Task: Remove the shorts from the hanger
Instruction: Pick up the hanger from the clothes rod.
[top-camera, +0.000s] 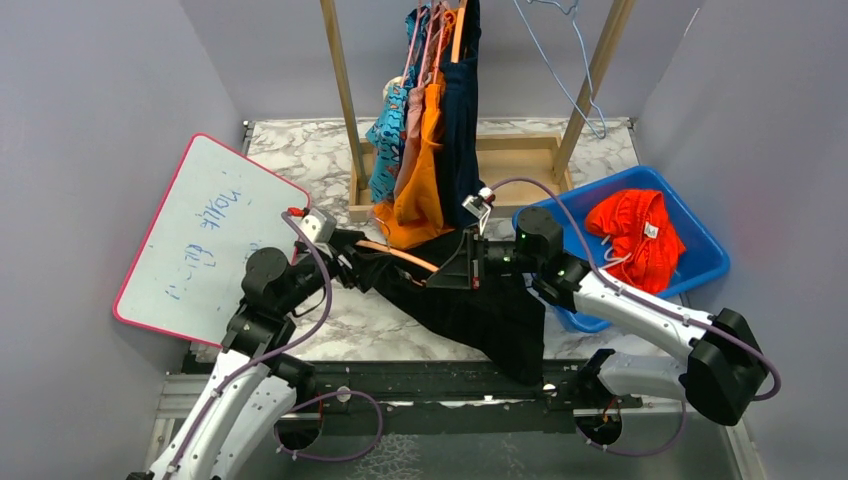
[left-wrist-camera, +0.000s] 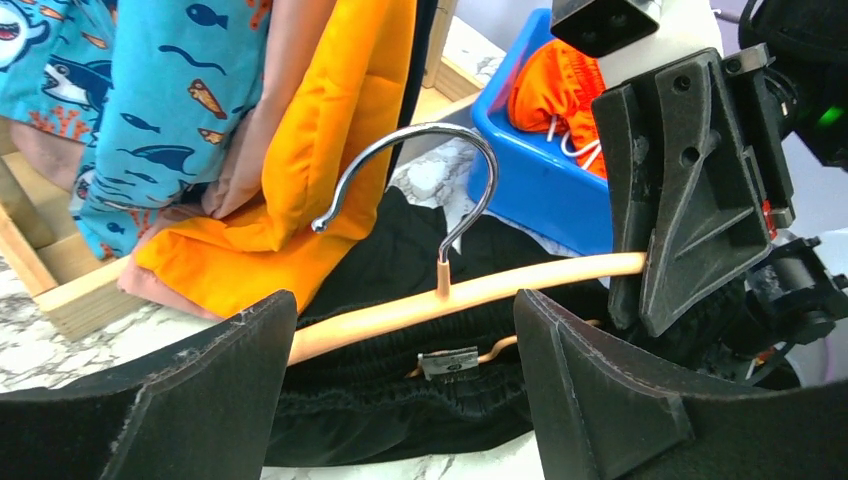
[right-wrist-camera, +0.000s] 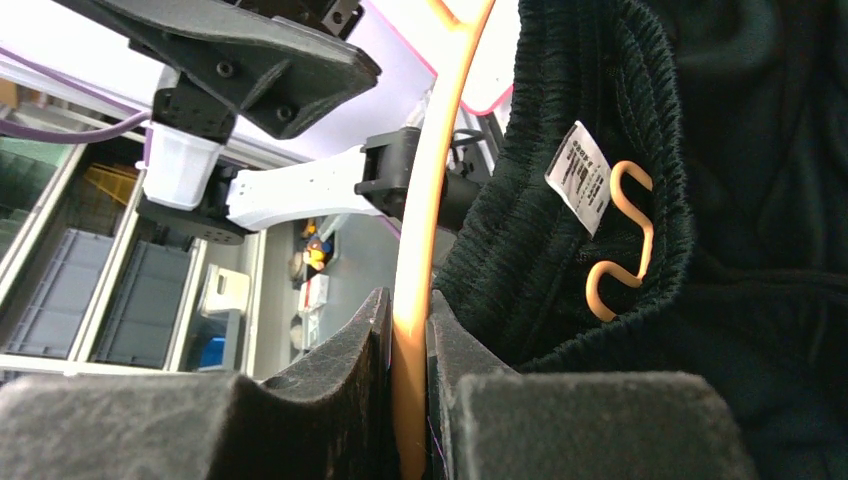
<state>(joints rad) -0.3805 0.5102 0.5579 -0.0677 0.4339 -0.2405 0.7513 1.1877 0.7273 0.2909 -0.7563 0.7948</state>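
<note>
The black shorts (top-camera: 490, 315) are held up over the marble table, still hung on a peach hanger (top-camera: 395, 253). My right gripper (right-wrist-camera: 408, 310) is shut on the hanger's bar (right-wrist-camera: 425, 200), with the shorts' waistband (right-wrist-camera: 600, 120) and a peach clip (right-wrist-camera: 620, 235) just beside it. My left gripper (left-wrist-camera: 405, 330) is open, its jaws wide on either side of the bar (left-wrist-camera: 400, 312) and the waistband (left-wrist-camera: 400, 400), touching neither. The metal hook (left-wrist-camera: 420, 140) stands up from the bar. More shorts (top-camera: 425, 150) hang on the rack: blue print, pink, orange and dark.
A blue bin (top-camera: 700, 255) at the right holds red-orange shorts (top-camera: 635, 235). The wooden rack base (top-camera: 520, 155) stands at the back. A whiteboard (top-camera: 215, 235) leans at the left. An empty wire hanger (top-camera: 580, 70) hangs at the rack's right.
</note>
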